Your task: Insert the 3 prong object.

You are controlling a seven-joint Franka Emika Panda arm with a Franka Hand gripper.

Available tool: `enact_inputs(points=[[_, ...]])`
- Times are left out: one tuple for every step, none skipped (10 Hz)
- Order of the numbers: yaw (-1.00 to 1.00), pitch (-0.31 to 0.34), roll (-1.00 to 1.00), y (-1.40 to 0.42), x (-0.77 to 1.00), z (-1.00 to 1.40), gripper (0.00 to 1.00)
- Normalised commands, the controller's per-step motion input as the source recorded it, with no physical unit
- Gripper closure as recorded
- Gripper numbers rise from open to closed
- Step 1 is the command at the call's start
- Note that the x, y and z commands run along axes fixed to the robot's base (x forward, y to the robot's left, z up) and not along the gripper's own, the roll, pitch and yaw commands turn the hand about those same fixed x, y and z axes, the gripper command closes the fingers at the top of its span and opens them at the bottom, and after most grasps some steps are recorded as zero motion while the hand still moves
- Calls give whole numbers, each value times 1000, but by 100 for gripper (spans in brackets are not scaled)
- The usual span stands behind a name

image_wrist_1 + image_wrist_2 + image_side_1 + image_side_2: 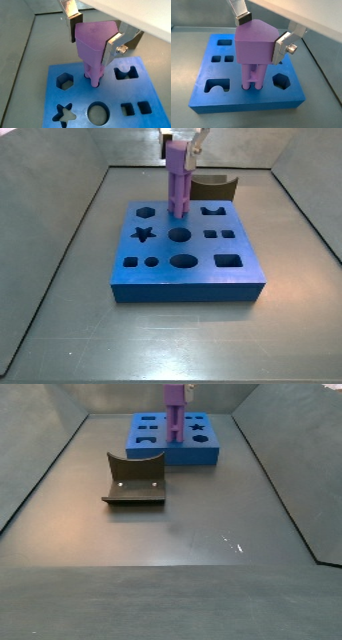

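**Prongs in the holes, seating not confirmed**

I've got the 3 prong object (254,50) upright over the blue block (211,97), with its lower rod ends at or just inside the holes between the hexagon and the arch. In both wrist views the rods meet the top face at the hole mouths; I can't tell how deep they sit. Most of the purple piece stands above the block in a side view (178,183), so I judge insertion started, not finished. Left to do, as I read it: push down until it bottoms, then release and lift away.

Pincer (261,35) is directly above the block, clamped on the wide upper end of the piece. One silver finger (72,25) presses one flank, the opposite finger on the other flank, both touching purple plastic. Jaws are spread about as wide as that upper end, no gap visible. So the piece hangs straight below the pincer, rods pointing down, roughly vertical in both side views.

The other holes in the block look empty: star (142,232), hexagon (64,81), round (97,113), arch (216,86).

The brown curved block (136,480) sits on the worktop (201,534) clear of the blue block, nearer that camera; not in play.

Main risk, I think: rods binding at the hole edges if I press off-axis.
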Motion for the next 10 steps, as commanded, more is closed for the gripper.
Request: enact_inputs(points=[[-474, -11, -13, 0, 0, -303, 100], [-449, -20, 0, 0, -17, -343, 100], [-563, -49, -27, 0, -91, -371, 100], [-520, -39, -9, -6, -71, -371, 100], [-197, 0, 0, -14, -123, -354, 100], [0, -16, 46, -29, -229, -331, 100], [0, -50, 37, -29, -146, -314, 100], [0, -4, 119, -80, -94, -266, 100], [11, -74, 0, 0, -46, 0, 100], [0, 0, 0, 0, 0, 0, 100]])
